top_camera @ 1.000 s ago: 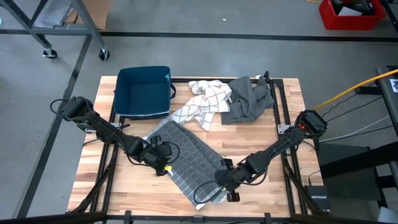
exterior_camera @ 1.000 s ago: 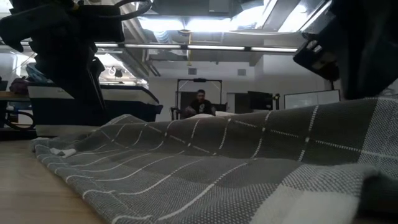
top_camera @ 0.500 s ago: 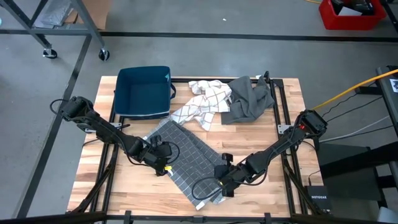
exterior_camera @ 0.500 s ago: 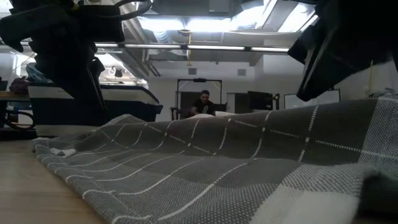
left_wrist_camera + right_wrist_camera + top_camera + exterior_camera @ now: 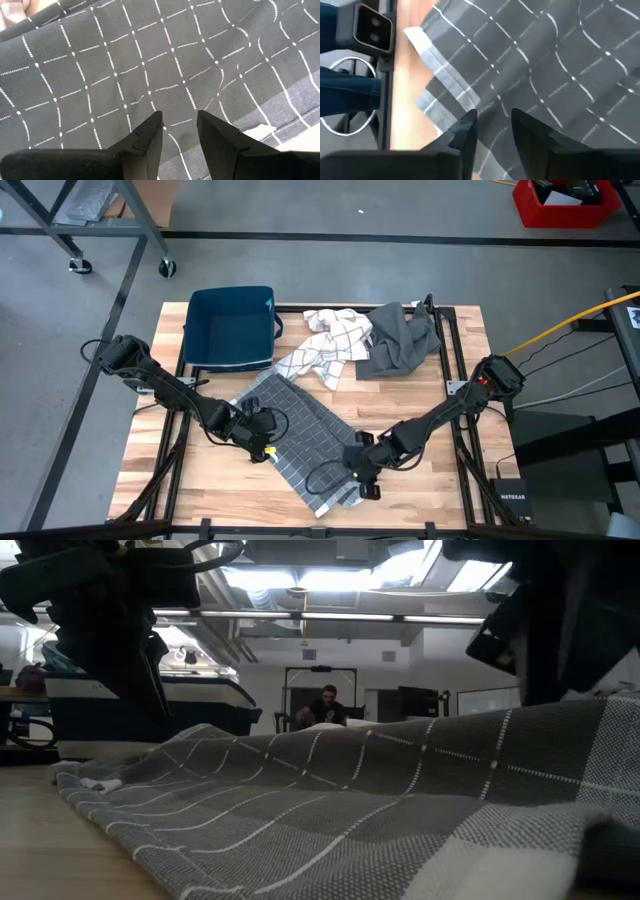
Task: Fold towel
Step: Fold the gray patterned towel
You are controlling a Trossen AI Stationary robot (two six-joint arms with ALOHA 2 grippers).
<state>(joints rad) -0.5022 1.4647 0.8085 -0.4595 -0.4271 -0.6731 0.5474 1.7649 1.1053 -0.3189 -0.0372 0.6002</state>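
A dark grey towel (image 5: 300, 430) with a white grid lies spread flat on the wooden table, slanting from the middle toward the near edge. My left gripper (image 5: 265, 444) stands open at the towel's left edge. Its fingers (image 5: 178, 116) point down over the checked cloth (image 5: 150, 60) near a striped border. My right gripper (image 5: 358, 470) stands open at the towel's near right edge. Its fingers (image 5: 493, 115) are over the cloth (image 5: 560, 60) beside the striped hem (image 5: 445, 85). The low view shows the towel (image 5: 350, 800) rumpled into low waves. My left gripper's open fingers (image 5: 152, 130) point down at the towel close to its left edge; whether the tips touch the cloth I cannot tell. My right gripper's open fingers (image 5: 465, 132) slant down over the towel near its hem; contact cannot be told there either.
A blue bin (image 5: 232, 328) stands at the far left. A white checked cloth (image 5: 325, 350) and a dark grey cloth (image 5: 400, 340) lie heaped at the far middle and right. Bare wood (image 5: 170, 470) shows on both sides of the towel. A person (image 5: 322, 705) sits far behind the table.
My right gripper has edged a little toward the table's left, farther over the towel's near right edge, and has rolled slightly at the wrist. The towel lies as before.
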